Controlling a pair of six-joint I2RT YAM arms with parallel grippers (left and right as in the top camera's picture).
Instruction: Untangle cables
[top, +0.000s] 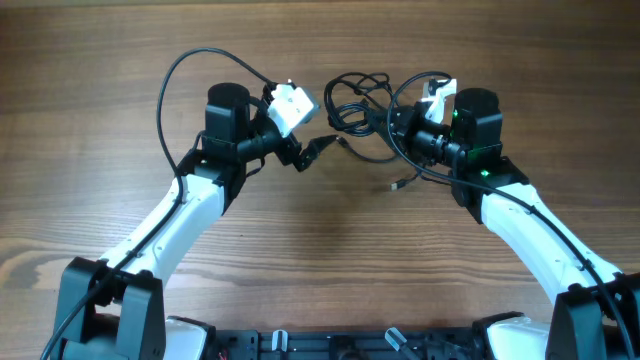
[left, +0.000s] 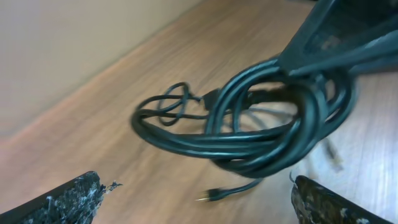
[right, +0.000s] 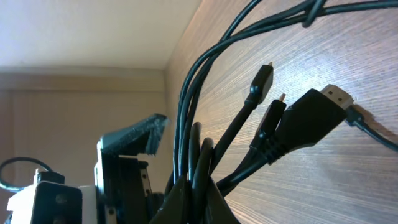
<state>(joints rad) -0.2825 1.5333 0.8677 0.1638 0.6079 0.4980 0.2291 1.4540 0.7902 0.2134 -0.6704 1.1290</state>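
The cables (top: 352, 103) are a knotted bundle of thin black cords at the table's middle back, with one plug end (top: 397, 185) trailing toward the front. My right gripper (top: 388, 122) is shut on the bundle; in the right wrist view several strands (right: 205, 143) run up out of its closed fingers (right: 202, 202), with plug ends (right: 314, 115) hanging free. My left gripper (top: 318, 148) is open and empty, just left of the bundle. In the left wrist view its fingers (left: 200, 202) sit wide apart below the coiled cables (left: 261, 140), which hang from the right gripper (left: 336, 43).
The wooden table (top: 120, 80) extends all round. Thicker black arm wires loop behind the left arm (top: 175, 70) and beside the right arm (top: 400, 150). My left gripper also shows in the right wrist view (right: 134, 143).
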